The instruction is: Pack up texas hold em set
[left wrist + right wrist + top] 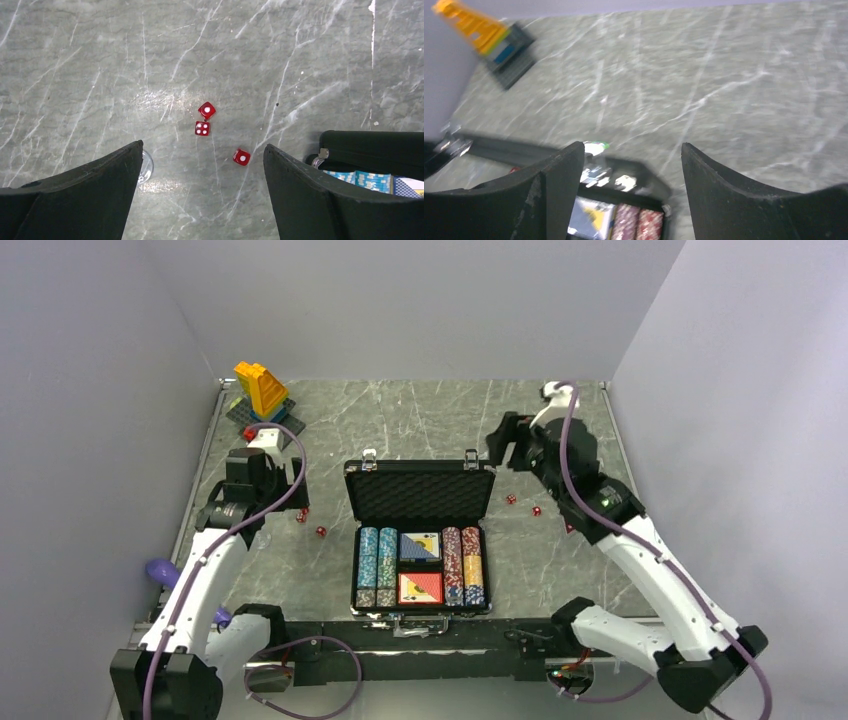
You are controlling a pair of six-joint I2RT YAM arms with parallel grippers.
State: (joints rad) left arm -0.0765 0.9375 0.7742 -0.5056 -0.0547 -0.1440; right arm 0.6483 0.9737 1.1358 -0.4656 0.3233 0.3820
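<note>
The black case point(362, 536) of the texas hold em set lies open mid-table, its foam-lined lid point(420, 493) upright. Inside are chip rows point(377, 565) and two card decks point(420, 546). Red dice point(321, 532) lie left of the case, and others point(536, 510) lie to its right. My left gripper point(202, 150) hangs open above three dice point(202, 128), nothing between its fingers. The case corner point(375, 145) shows at the right of that view. My right gripper point(633, 150) is open above the case's right back corner point(624, 185), and the view is blurred.
A yellow-blue brick tower point(262, 392) on a dark baseplate stands at the back left corner. A small clear round piece point(146, 165) lies by my left gripper's left finger. A purple object point(162, 572) sits off the table's left edge. Grey walls enclose three sides.
</note>
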